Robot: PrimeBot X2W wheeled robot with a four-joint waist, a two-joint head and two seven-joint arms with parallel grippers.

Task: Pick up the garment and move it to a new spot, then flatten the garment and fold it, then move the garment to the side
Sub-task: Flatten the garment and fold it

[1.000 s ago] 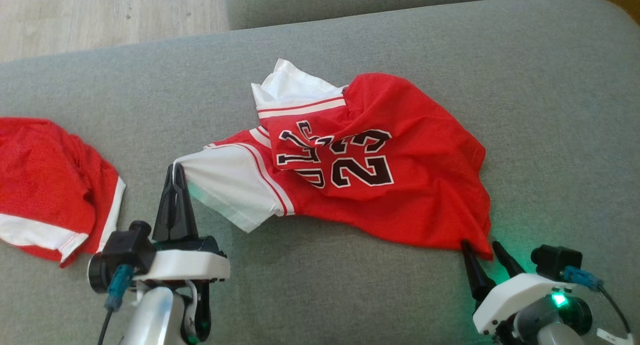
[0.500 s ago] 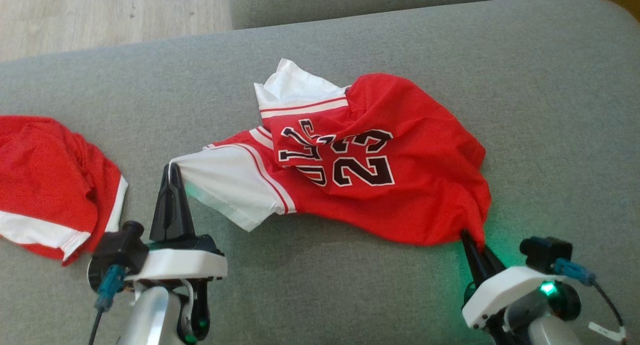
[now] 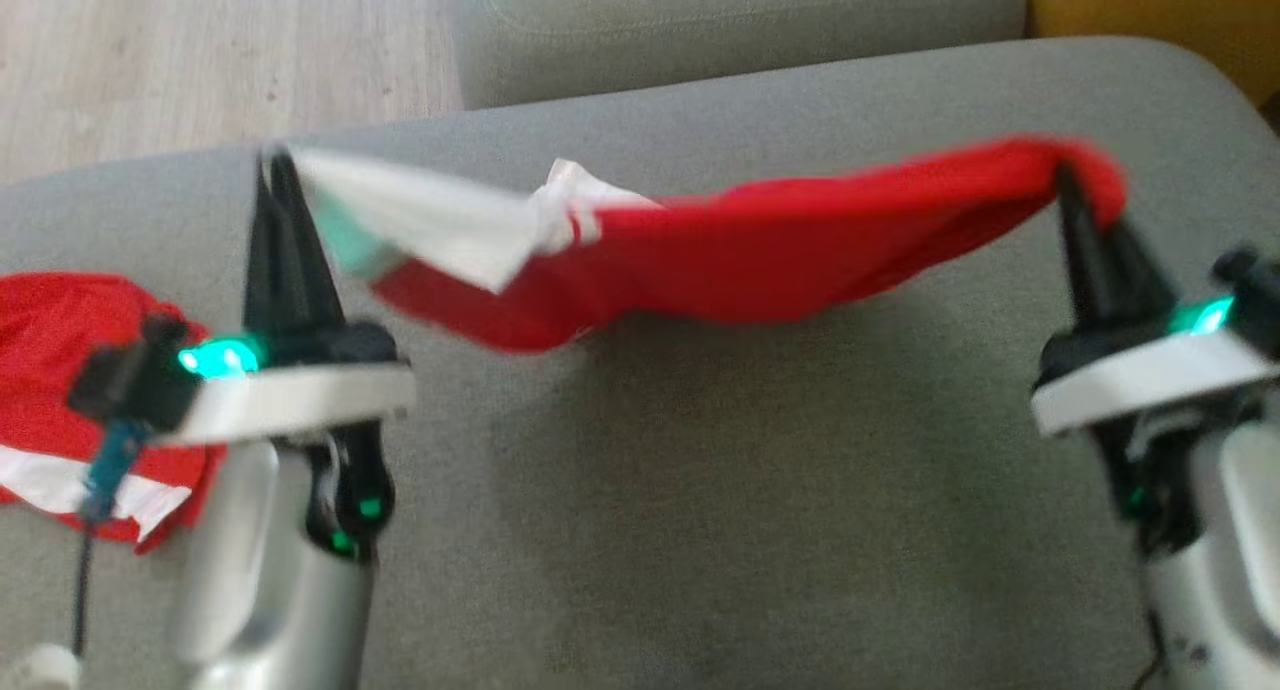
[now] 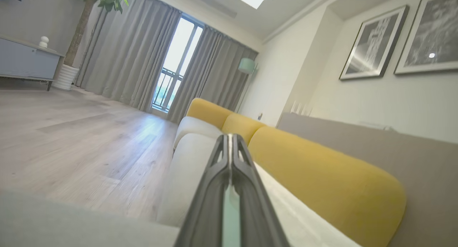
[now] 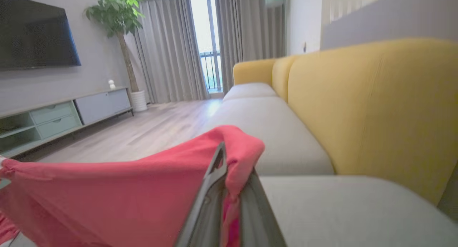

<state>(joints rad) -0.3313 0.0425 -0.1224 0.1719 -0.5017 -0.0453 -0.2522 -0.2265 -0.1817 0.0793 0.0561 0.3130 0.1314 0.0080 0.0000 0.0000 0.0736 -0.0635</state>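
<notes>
While red jersey (image 3: 760, 255) hangs over grey sofa seat (image 3: 700, 470), left gripper (image 3: 272, 165) pinches white sleeve (image 3: 430, 220) | right gripper (image 3: 1063, 177) pinches hem (image 3: 1098, 170) | wood floor (image 3: 200, 50) far left, yellow backrest (image 3: 1140, 15) far right.

Soft daylight comes through the window (image 4: 175, 64), which glares white at the glass. The head view is motion-blurred: the garment (image 3: 760, 250) smears and casts a faint shadow on the sofa (image 3: 700, 490). Wrist views bend at the edges, and the near fingers (image 4: 209, 204) are out of focus.
</notes>
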